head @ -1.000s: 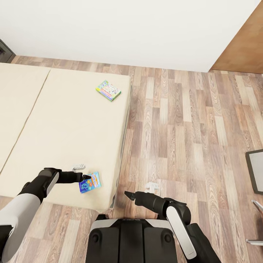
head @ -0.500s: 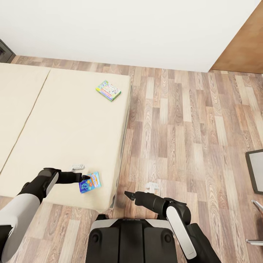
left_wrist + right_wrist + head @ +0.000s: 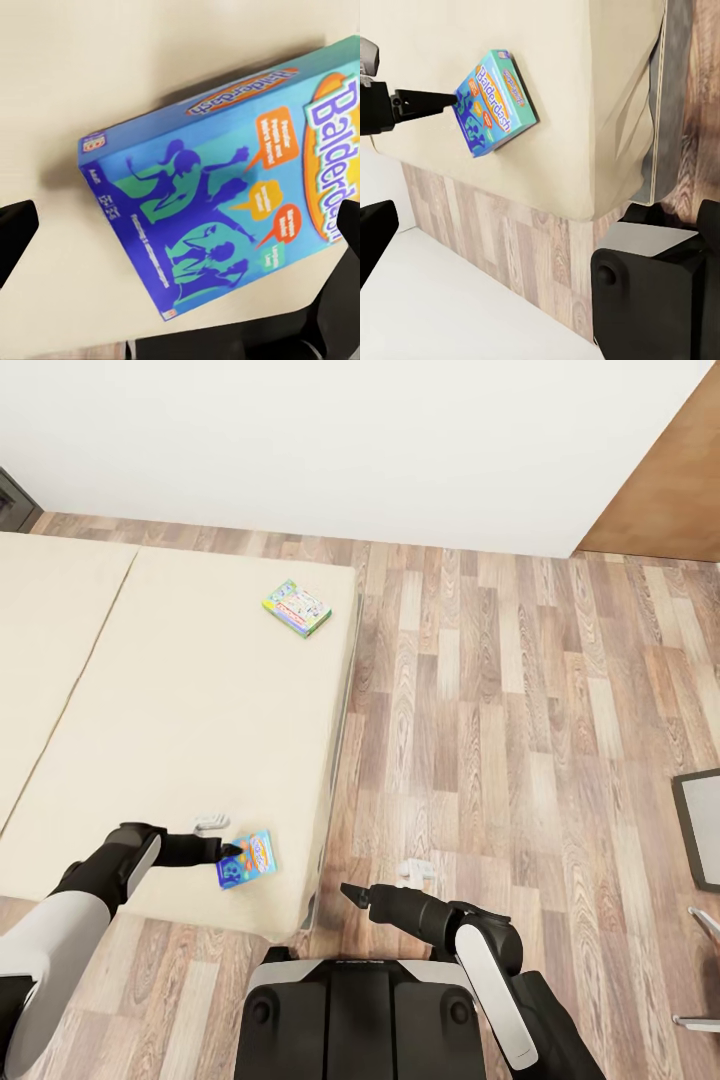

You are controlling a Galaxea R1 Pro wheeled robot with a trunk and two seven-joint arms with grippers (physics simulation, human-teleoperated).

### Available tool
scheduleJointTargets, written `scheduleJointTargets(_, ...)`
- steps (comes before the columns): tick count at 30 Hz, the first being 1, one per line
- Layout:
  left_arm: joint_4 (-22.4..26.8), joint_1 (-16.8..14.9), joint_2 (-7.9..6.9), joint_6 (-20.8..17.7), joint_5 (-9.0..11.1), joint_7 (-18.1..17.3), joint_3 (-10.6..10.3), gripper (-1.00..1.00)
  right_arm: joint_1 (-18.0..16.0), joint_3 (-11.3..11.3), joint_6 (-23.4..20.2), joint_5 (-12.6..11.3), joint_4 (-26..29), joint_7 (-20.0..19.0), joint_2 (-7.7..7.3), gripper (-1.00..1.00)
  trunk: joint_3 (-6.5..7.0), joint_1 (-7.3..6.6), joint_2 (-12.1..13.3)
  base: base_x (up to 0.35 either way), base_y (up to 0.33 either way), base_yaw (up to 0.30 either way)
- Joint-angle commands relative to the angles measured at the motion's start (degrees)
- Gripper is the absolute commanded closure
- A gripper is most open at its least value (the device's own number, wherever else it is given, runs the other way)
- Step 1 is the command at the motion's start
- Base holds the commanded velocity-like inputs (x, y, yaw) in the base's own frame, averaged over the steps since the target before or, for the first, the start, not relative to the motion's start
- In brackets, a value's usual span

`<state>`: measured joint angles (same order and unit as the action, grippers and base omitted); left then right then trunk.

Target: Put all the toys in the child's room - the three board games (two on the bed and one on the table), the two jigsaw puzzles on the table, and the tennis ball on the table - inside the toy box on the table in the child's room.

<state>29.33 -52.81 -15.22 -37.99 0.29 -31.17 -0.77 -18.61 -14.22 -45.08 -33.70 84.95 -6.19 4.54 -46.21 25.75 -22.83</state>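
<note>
The left tool [image 3: 232, 849], spread open, is over one end of the blue board game [image 3: 246, 859] at the bed's [image 3: 180, 700] five-o'clock corner; a glancing close could nudge it off the edge.

Wood-plank floor [image 3: 500, 690], white wall [image 3: 350, 440], brown door [image 3: 670, 490] at far right.

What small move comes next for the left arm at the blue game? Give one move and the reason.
Probably ease the left gripper a little further over the blue board game and then close. The left wrist view shows the jaws open, one over the cover and one past the end of the box, which lies flat on the bed near its corner. The right gripper hangs idle over the floor.
</note>
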Motion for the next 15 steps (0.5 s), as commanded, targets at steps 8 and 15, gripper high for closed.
scheduleJointTargets(8,-1.0,-0.01,0.0,-0.33,0.11,0.39,0.11,-1.0,-0.02,0.07,-0.27,0.3,0.04,-0.31,0.03,-1.0,-0.06,0.03,-0.09,0.0,0.0,0.0)
scheduleJointTargets(15,-1.27,-0.06,0.05,-0.26,0.14,0.46,0.14,-1.0,-0.02,0.07,-0.27,0.3,0.04,-0.31,0.03,-1.0,-0.06,0.03,-0.09,0.0,0.0,0.0)
